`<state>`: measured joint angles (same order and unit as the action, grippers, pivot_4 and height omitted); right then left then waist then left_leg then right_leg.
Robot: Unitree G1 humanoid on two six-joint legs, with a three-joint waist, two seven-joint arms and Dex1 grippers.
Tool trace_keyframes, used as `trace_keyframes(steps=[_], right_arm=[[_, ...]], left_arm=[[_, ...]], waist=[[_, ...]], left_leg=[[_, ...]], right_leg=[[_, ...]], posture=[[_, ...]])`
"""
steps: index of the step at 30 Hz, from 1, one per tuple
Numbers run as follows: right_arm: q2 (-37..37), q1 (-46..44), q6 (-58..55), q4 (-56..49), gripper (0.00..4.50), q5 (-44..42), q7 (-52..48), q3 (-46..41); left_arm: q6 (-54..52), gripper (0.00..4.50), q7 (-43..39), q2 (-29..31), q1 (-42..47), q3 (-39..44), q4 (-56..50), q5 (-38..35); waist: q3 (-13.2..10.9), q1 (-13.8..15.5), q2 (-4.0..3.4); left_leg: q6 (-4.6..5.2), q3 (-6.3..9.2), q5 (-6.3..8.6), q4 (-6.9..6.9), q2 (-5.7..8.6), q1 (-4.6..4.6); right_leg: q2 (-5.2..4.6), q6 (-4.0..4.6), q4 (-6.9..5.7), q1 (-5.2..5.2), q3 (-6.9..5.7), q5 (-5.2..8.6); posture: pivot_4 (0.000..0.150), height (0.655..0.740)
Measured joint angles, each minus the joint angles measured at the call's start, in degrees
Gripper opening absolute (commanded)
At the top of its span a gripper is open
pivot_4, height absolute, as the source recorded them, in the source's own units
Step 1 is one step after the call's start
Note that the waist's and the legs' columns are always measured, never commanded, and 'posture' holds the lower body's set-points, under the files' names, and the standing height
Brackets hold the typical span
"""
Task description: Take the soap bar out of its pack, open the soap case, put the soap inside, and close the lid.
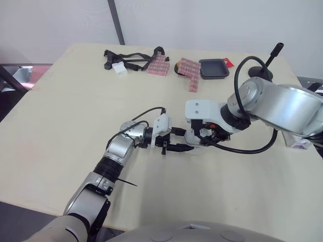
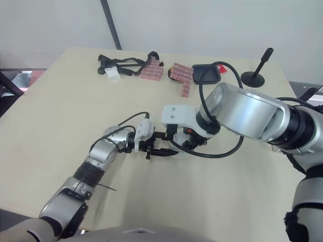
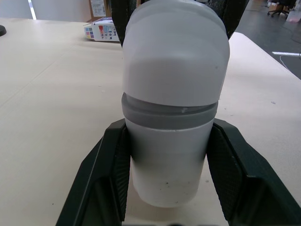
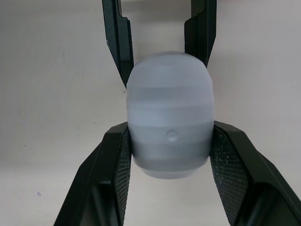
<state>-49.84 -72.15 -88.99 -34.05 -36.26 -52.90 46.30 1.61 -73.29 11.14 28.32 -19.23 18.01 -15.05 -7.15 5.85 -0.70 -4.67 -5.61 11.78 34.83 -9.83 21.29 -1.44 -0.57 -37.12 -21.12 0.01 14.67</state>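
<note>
I have the soap case (image 3: 174,84) pinched from both ends, low over the middle of the worktop (image 1: 75,101). My left tool (image 1: 177,146) is closed to the width of one half and my right tool (image 1: 202,137) to the width of the other. The lid looks shut, so I judge this is the opening step (I can't see whether soap is inside). To do it well, I'd grip on either side of the grey seam band, hold one half steady and draw the other straight off without twisting. The shell is smooth, frosted white plastic, rounded like a capsule and likely slippery. My textured pads (image 3: 117,174) should bear squarely on its sides.
</note>
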Motion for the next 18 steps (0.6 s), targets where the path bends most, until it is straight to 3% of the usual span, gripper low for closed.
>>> trace_keyframes(steps=[18], right_arm=[[0.46, 0.74, 0.52, 1.54, 1.94, 0.04, -0.69, -0.14]], left_arm=[[0.72, 1.83, 0.07, 0.77, -0.72, 0.00, -0.62, 0.07]], waist=[[0.01, -0.92, 0.02]], left_leg=[[-0.02, 0.01, 0.00, -0.08, -0.01, -0.29]], right_leg=[[0.00, 0.01, 0.13, 0.33, -0.02, 0.00]], posture=[[0.150, 0.7400]])
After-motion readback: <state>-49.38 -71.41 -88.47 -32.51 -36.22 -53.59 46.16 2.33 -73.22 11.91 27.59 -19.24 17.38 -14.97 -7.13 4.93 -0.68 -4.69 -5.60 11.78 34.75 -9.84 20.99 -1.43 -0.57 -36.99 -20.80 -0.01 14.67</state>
